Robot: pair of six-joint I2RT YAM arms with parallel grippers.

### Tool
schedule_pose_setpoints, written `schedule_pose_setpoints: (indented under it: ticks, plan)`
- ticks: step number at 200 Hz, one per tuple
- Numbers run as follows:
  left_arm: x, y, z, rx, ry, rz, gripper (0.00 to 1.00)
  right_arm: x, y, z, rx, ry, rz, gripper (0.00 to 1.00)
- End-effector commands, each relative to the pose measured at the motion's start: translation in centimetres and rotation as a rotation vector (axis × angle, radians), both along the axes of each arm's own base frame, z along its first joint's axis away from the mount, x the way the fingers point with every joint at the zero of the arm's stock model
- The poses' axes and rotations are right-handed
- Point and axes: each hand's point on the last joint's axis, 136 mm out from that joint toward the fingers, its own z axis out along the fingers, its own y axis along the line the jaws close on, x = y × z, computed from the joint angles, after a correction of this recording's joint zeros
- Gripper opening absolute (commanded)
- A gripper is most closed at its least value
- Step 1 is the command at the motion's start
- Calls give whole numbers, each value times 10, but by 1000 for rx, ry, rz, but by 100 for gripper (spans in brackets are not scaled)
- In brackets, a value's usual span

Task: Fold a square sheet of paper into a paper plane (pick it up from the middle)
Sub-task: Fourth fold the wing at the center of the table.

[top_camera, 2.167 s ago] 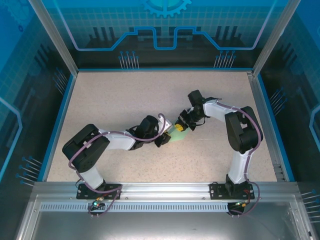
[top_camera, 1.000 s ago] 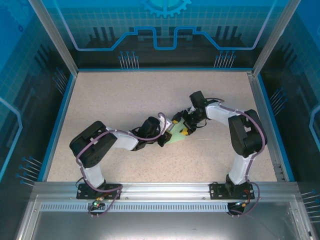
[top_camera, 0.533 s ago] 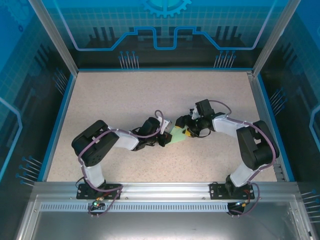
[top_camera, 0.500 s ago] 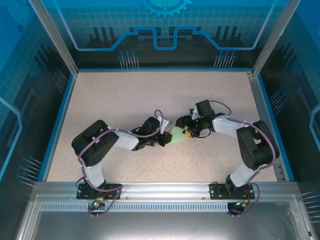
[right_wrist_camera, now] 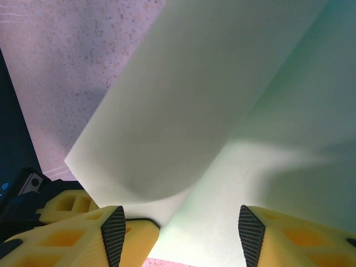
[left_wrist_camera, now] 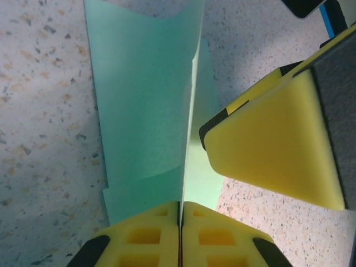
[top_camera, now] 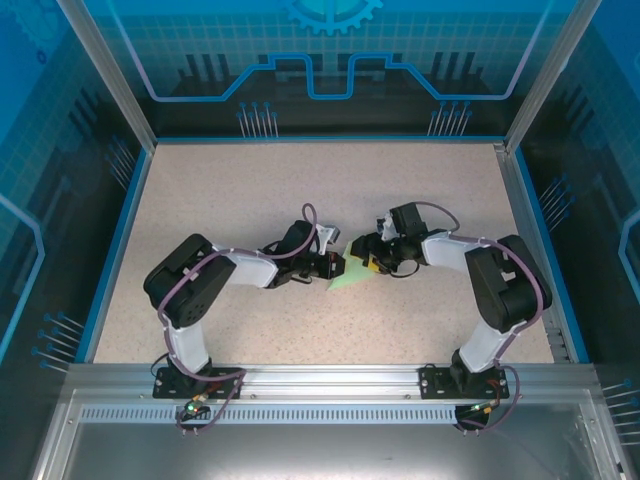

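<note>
The square sheet of paper is folded into a narrow paper plane (top_camera: 349, 277) of pale mint green, lying mid-table between the two grippers. My left gripper (top_camera: 335, 266) is shut on its upright centre crease; in the left wrist view the yellow fingertips (left_wrist_camera: 158, 236) pinch the crease of the paper plane (left_wrist_camera: 144, 100), with flaps spreading to both sides. My right gripper (top_camera: 366, 258) stands open just right of it. In the right wrist view a curled flap of the paper plane (right_wrist_camera: 211, 111) passes between the spread jaws of the right gripper (right_wrist_camera: 183, 236). One right finger (left_wrist_camera: 272, 150) hovers over the right flap.
The speckled beige table (top_camera: 250, 190) is bounded by a blue rim and aluminium posts (top_camera: 110, 80). Both arms' elbows bend outward toward the left (top_camera: 180, 285) and right (top_camera: 505, 285) sides. An aluminium rail (top_camera: 320, 385) runs along the near edge.
The right gripper has swung left and down onto the paper, its jaws widening. The left gripper, now shut on the crease, has shifted slightly up and right with the paper.
</note>
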Motion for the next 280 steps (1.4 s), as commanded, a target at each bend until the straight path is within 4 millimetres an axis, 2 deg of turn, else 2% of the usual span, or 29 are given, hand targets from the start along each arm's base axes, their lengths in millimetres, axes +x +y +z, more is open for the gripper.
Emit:
schedule_pose_setpoints:
  ticks: [1, 53, 118, 123, 152, 213, 280]
  plan:
    - [-5, -5, -6, -29, 87, -20, 7, 5, 5, 3, 15, -20, 28, 59]
    - [-5, -8, -11, -42, 121, -29, 7, 7, 5, 0, 7, -17, 27, 58]
    - [-2, -4, -15, -69, 186, 3, 8, 2, 5, -15, -25, 23, 37, 56]
    - [-1, -4, -16, -70, 191, 5, 8, 11, 9, -6, -16, -2, 38, 56]
    - [0, -3, -18, -73, 210, 15, 8, 11, 9, -8, -34, 6, 41, 55]
    - [2, 0, -23, -59, 243, 44, 8, 7, 3, -22, -114, 58, 27, 49]
    - [5, 3, -27, -68, 261, 77, 9, 3, -3, -36, -195, 107, 7, 48]
